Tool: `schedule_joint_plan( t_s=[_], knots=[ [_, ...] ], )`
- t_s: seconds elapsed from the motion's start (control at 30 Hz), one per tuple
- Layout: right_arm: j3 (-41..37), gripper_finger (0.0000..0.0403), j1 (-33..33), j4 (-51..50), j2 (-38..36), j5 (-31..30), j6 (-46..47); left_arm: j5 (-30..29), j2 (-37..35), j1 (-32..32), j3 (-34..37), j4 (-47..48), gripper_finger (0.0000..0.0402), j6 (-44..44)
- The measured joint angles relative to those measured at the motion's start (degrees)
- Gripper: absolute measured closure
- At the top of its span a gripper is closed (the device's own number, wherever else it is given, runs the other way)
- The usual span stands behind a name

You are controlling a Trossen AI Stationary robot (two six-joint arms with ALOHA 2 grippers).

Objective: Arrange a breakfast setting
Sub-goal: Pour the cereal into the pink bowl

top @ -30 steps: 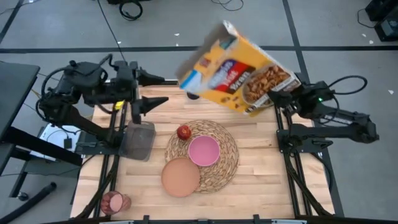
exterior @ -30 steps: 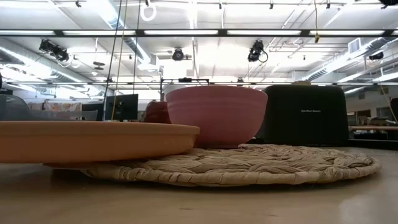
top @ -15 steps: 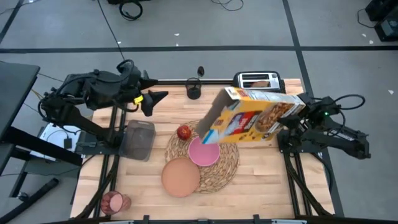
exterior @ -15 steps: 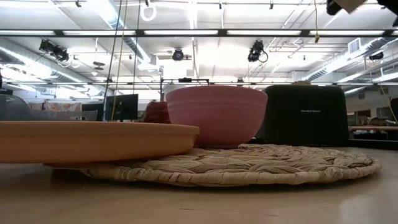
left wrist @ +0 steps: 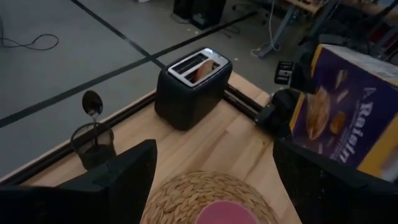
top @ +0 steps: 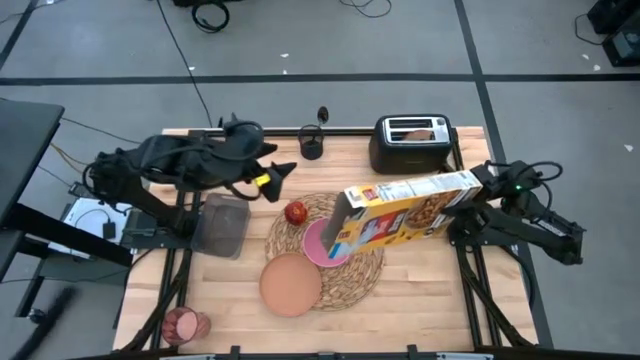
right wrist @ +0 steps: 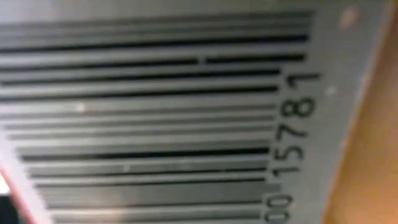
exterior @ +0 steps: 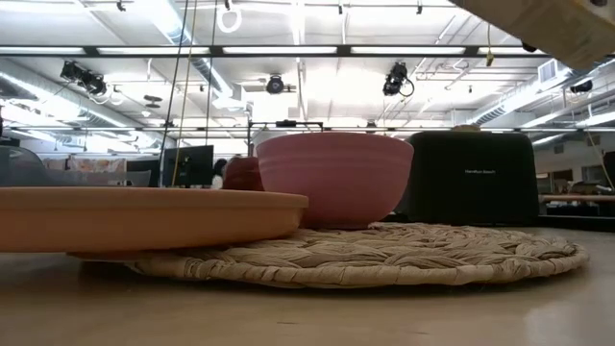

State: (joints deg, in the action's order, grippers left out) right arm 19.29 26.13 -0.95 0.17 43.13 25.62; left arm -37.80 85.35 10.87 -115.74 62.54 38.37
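The yellow-and-blue cereal box (top: 400, 212) hangs over the woven placemat (top: 350, 280), its left end above the pink bowl (top: 315, 243), which it partly hides. My right gripper (top: 472, 200) is shut on the box's right end. The red apple (top: 296, 212) sits on the placemat's far left part. The salmon-brown plate (top: 290, 284) overlaps the placemat's near left edge. The pink cup (top: 183, 325) lies at the near left corner. The spoon (left wrist: 92, 104) stands in a dark cup (top: 311, 146). Toast (left wrist: 198, 68) sits in the toaster (top: 410, 142). My left gripper (top: 278, 174) is open and empty, far left of the apple. My right gripper holds the cereal box by its right end (top: 468, 186), coming level from the table's right. The box itself hides the fingers; the wrist view shows only the barcode face (right wrist: 155, 112). The box is lifted clear, lying nearly level, its left end (top: 338, 232) slightly higher, above the bowl.
A grey container (top: 222, 226) sits on the table's left part, under my left arm. The black toaster stands at the far right, the dark cup at the far middle edge. Bare wood (top: 430, 300) shows at the near right.
My right gripper has brought the cereal box down and toward the table's near edge, from high above the far side to just over the placemat. The box has turned nearly level, its left end now over the bowl. My left gripper has gone toward the table's right.
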Motion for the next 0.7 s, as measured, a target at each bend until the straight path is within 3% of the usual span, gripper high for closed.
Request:
schedule_joint_plan(
  t_s=[0.7],
  knots=[
    [0.1,0.0195,0.0,-15.2,0.0,-4.6,-11.9,-0.1,1.0,0.6,0.0,-1.3,0.0075,-1.4]
  ],
)
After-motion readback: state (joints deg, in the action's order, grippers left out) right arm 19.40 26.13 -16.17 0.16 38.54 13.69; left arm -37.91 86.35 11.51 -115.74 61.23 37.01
